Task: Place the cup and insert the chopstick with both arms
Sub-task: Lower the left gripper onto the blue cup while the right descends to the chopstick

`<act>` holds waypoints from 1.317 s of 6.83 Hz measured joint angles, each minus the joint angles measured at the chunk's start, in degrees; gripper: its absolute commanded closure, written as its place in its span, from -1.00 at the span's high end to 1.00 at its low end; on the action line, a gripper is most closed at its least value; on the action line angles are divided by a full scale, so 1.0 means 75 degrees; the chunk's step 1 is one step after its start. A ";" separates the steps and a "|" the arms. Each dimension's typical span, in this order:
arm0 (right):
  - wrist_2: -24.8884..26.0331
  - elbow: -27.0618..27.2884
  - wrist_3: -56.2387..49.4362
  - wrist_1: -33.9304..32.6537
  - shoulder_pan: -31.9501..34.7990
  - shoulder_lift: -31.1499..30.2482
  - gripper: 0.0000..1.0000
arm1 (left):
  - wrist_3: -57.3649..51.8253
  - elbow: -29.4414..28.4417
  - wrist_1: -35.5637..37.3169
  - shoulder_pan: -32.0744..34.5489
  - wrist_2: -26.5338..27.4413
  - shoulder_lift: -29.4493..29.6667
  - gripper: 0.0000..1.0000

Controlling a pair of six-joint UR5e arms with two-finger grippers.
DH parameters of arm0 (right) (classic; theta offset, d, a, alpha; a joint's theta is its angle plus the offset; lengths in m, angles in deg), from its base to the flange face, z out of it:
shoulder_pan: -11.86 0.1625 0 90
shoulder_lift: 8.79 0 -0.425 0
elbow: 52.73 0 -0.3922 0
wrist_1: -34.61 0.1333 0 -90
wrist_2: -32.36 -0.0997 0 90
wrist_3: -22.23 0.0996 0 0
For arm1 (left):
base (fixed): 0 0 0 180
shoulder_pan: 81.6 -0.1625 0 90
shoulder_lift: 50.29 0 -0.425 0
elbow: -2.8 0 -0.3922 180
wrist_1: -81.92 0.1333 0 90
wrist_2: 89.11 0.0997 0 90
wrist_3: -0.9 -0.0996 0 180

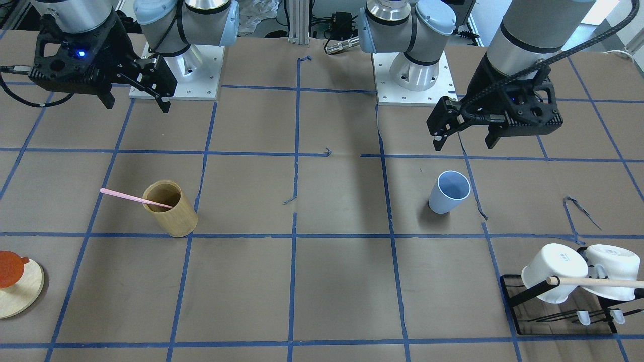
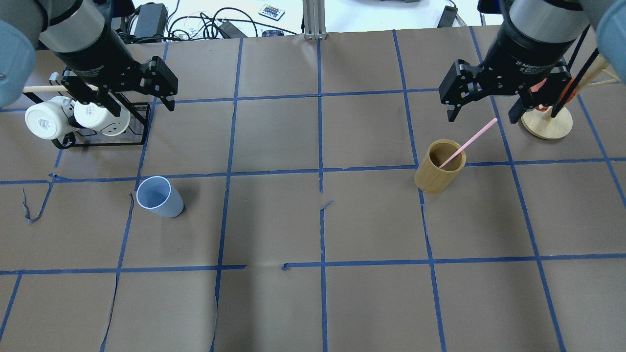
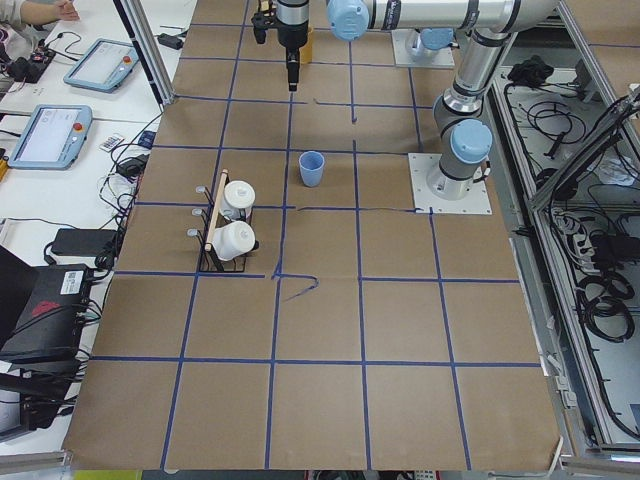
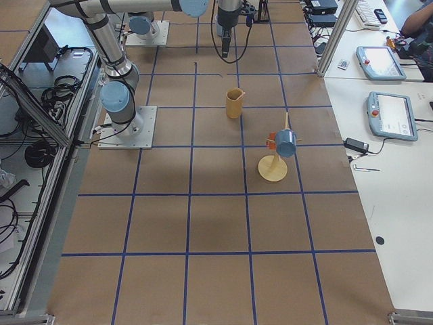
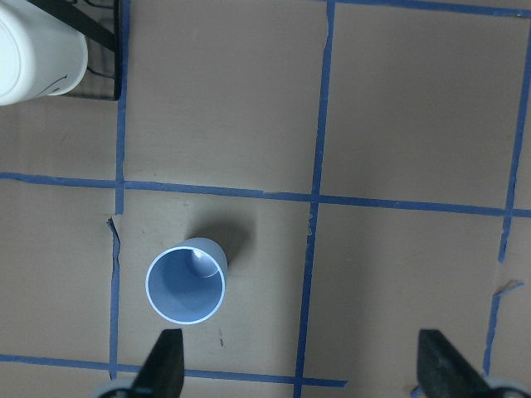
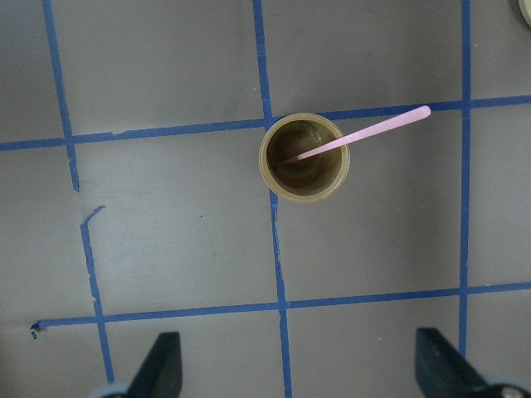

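Note:
The light-blue cup [image 1: 449,192] stands upright and empty on the brown table, also in the overhead view [image 2: 159,197] and the left wrist view [image 5: 187,284]. My left gripper [image 2: 139,103] hangs open and empty above and behind it, its fingertips [image 5: 166,365] wide apart. The pale-pink chopstick [image 2: 469,142] leans in the tan bamboo holder [image 2: 440,168], its top pointing away from me; it also shows in the right wrist view [image 6: 365,135]. My right gripper [image 2: 481,117] hangs open and empty above the holder, a little behind it.
A black rack with two white mugs [image 2: 73,117] and a wooden rod stands at the far left, under my left arm. A round wooden stand [image 2: 547,122] with an orange piece is at the far right. Blue tape lines grid the table.

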 measured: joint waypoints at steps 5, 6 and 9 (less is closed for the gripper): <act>0.0205 0.0092 -0.4756 0.0069 -0.0035 0.0560 1.00 | -0.2283 0.2918 0.2105 -0.1704 0.0025 -0.0141 1.00; 0.0491 0.0095 -0.6302 -0.0187 -0.0030 0.0908 1.00 | -0.2362 0.3285 0.2624 -0.1771 0.0010 -0.0070 0.98; 0.1246 0.0098 -0.9644 -0.1182 -0.0013 0.1786 1.00 | -0.2420 0.3666 0.3254 -0.1854 0.0027 0.0164 0.92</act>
